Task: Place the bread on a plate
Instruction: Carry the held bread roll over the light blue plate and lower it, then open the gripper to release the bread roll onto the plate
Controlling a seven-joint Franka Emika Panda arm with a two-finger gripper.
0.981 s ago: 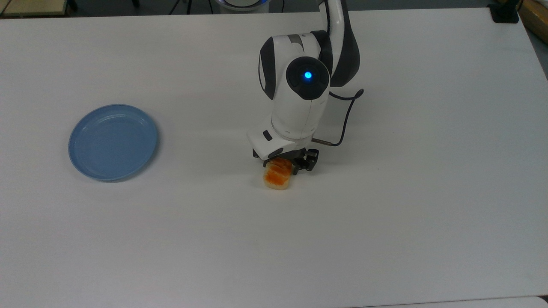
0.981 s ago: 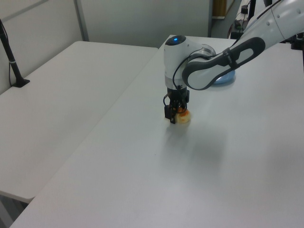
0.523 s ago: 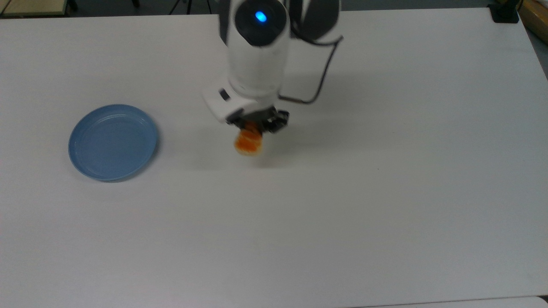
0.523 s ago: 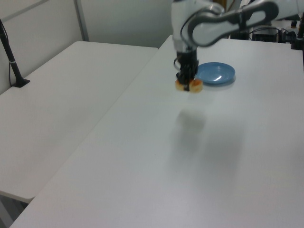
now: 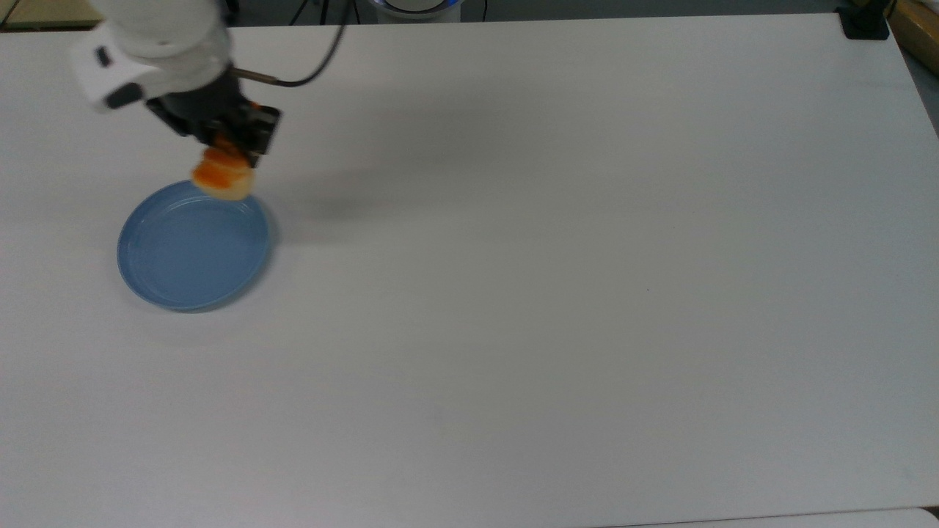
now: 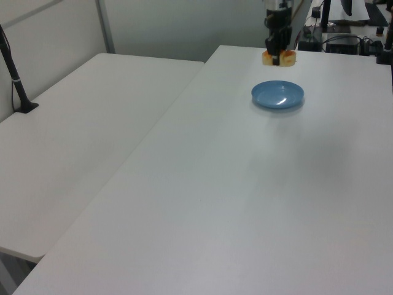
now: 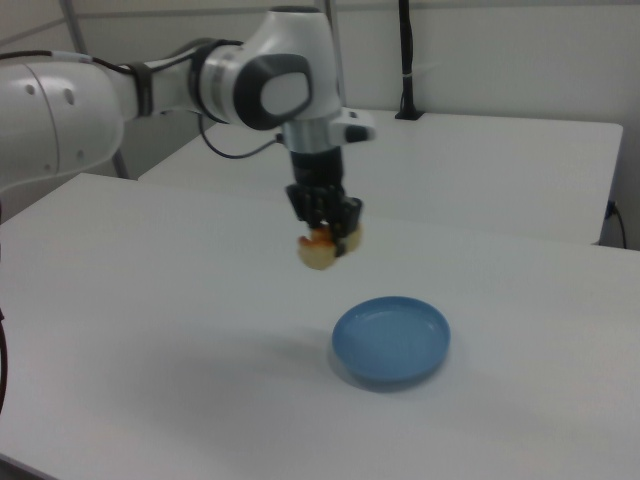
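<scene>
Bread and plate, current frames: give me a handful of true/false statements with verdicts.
1. The gripper is shut on the bread. True.
2. The bread is lying on the plate. False: it hangs in the air in the gripper, clear of the plate, as the right view shows.
3. The plate has nothing on it. True.
4. The plate is upside down. False: it sits right way up on the table, rim raised.
5. In the top view, the bread is seen at the plate's upper edge. True.
6. In the left view, the plate is near the bottom edge of the picture. False: it is in the upper part, with the bread above it.
</scene>
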